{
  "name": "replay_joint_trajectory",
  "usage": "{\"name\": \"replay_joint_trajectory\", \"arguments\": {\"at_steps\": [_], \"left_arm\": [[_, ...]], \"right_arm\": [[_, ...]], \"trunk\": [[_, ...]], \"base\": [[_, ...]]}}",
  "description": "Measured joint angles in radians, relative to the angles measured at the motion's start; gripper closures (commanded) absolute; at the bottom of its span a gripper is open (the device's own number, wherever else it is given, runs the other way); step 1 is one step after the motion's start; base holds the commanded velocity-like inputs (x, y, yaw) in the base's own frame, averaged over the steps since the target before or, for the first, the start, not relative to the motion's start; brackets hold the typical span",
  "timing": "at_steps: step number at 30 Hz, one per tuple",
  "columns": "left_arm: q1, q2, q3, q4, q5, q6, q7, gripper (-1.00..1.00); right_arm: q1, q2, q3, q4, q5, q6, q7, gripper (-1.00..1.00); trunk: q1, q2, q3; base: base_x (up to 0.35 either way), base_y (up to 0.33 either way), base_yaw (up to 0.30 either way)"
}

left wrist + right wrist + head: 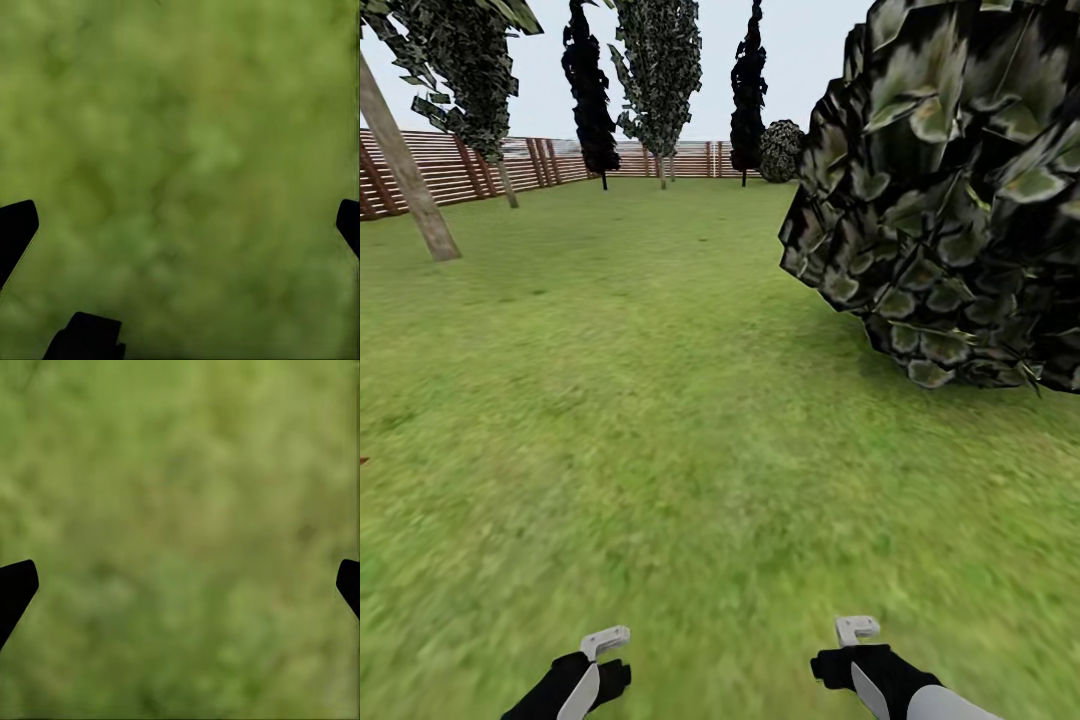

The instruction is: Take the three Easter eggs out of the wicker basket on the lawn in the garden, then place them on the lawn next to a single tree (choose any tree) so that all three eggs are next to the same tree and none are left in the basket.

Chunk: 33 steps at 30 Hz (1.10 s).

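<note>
Grass everywhere: head view looks over the lawn [660, 400] of a fenced garden, slat fence [460, 165] along the far edge. 1 bare-trunk tree [405, 170] leans at far left, 2 leafy trees further back, 2 dark cypresses [588, 90] by the fence, 1 big bush [950, 190] close on the right, 1 small bush far behind. Left gripper [605, 640] and right gripper [857, 630] sit low at the bottom edge, apart from each other, nothing between the fingers. No basket or eggs in sight here, so 0 eggs counted; a tiny red-brown speck at the left edge is too small to tell

Left wrist view: blurred grass, dark fingertips [16, 229] at both sides, so the gripper is spread wide and empty

Right wrist view: same, fingertips [16, 585] far apart, spread and empty over grass

Judgement: robot is en route, prob. searching for the basket. To do it well: turn the base slowly, keep clear of the big bush, keep both grippers spread, note the left trunk as drop spot
</note>
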Motion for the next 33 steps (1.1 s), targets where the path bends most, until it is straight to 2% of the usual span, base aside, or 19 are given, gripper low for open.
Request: {"name": "replay_joint_trajectory", "arguments": {"at_steps": [24, 33], "left_arm": [[0.001, 0.0, -0.001, 0.0, 0.0, 0.0, 0.0, -1.0], [0.001, 0.0, 0.0, 0.0, 0.0, 0.0, 0.0, -1.0]], "right_arm": [[0.0, 0.0, 0.0, 0.0, 0.0, -0.001, 0.0, -1.0], [0.0, 0.0, 0.0, 0.0, 0.001, -0.001, 0.0, -1.0]], "trunk": [[0.0, 0.0, 0.0], [0.0, 0.0, 0.0]], "base": [[0.327, 0.0, 0.001], [0.326, 0.0, 0.142]]}}
